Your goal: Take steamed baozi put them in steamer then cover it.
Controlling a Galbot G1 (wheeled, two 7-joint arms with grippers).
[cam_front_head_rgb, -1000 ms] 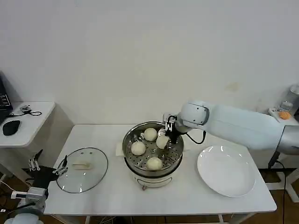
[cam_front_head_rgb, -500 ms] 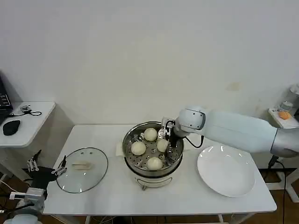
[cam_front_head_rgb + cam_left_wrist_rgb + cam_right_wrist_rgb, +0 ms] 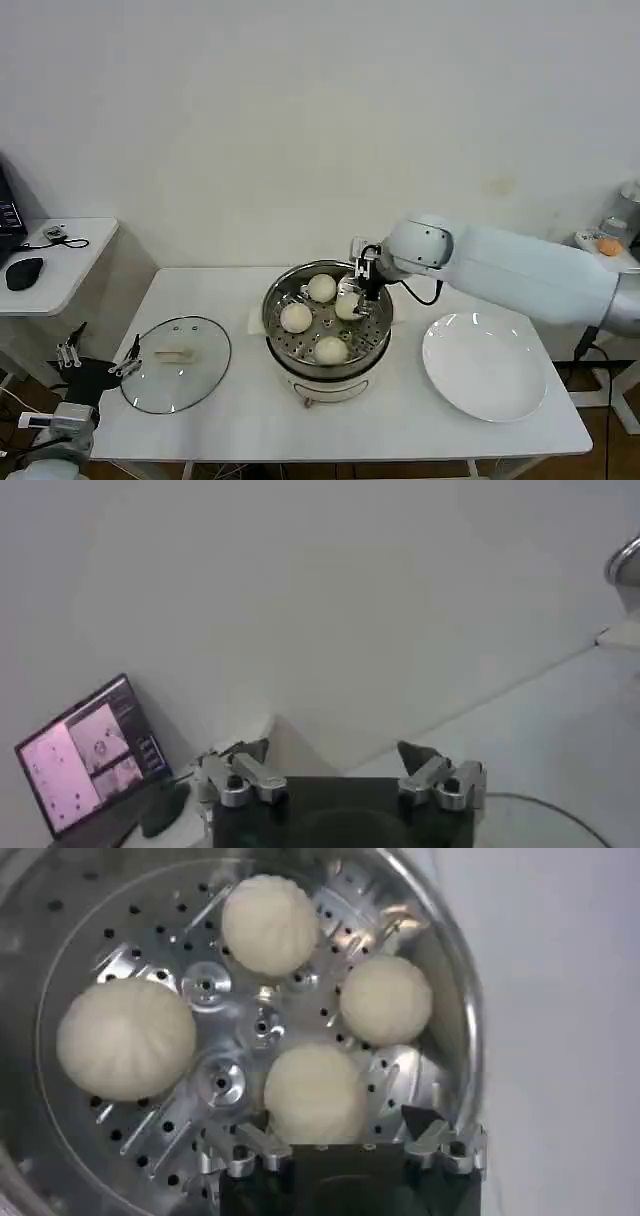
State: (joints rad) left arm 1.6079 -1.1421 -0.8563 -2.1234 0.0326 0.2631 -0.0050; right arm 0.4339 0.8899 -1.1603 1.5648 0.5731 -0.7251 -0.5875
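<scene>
Head view: steamer [image 3: 372, 338] (four baozi [image 3: 297, 318])

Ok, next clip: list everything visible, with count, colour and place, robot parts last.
Round creamy-white dough buns: four, on the steamer's perforated tray.
Shiny stainless-steel steamer pot: one, silver, table centre.
Clear glass lid with cream bar handle: one, flat on the table's left part.
Flat white plate: one, table's right part.
White table: one, under everything.
Side desk: one, white, far left, holding a black mouse.
Right gripper: open, over the steamer around the nearest bun.
Left gripper: open, parked low at left.
</scene>
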